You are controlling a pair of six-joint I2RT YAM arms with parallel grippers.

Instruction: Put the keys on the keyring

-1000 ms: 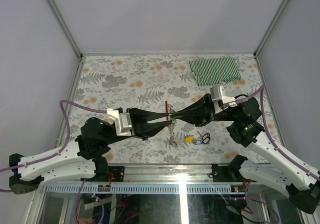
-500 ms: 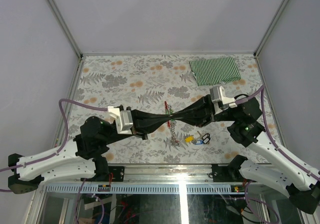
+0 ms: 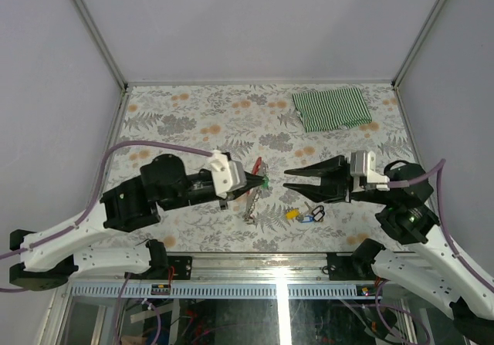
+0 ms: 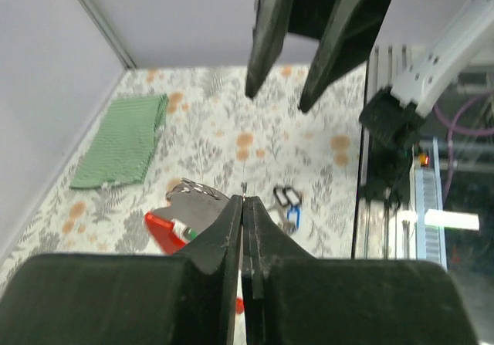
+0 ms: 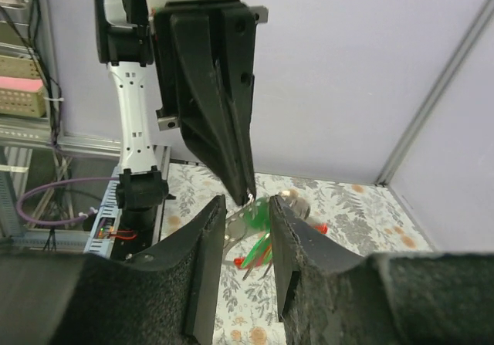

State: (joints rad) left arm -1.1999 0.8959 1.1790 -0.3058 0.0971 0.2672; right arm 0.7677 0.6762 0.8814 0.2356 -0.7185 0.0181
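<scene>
My left gripper [image 3: 257, 181] [image 4: 245, 203] is shut on a thin metal ring of the keyring. The red clip [image 3: 256, 164] [image 4: 160, 230] and silver chain [image 3: 251, 206] hang from it, lifted off the table. A green key [image 3: 266, 180] [image 5: 259, 218] dangles, blurred, at the left fingertips. My right gripper [image 3: 285, 183] [image 5: 247, 223] stands open just right of it, holding nothing, with the green key seen between its fingers [image 5: 207, 241]. A yellow key [image 3: 292, 214] and a blue key [image 3: 312, 218] [image 4: 292, 216] lie on the table below the right gripper.
A small black loop [image 3: 317, 210] [image 4: 285, 197] lies beside the blue key. A folded green striped cloth [image 3: 332, 108] [image 4: 123, 140] sits at the back right. The floral tabletop [image 3: 193, 121] is bounded by grey walls and a metal front rail [image 3: 255, 254].
The two grippers met at the keyring; now the right one has opened and drawn back to the right. The left has shut on the ring and swung with the keyring hanging from it.
</scene>
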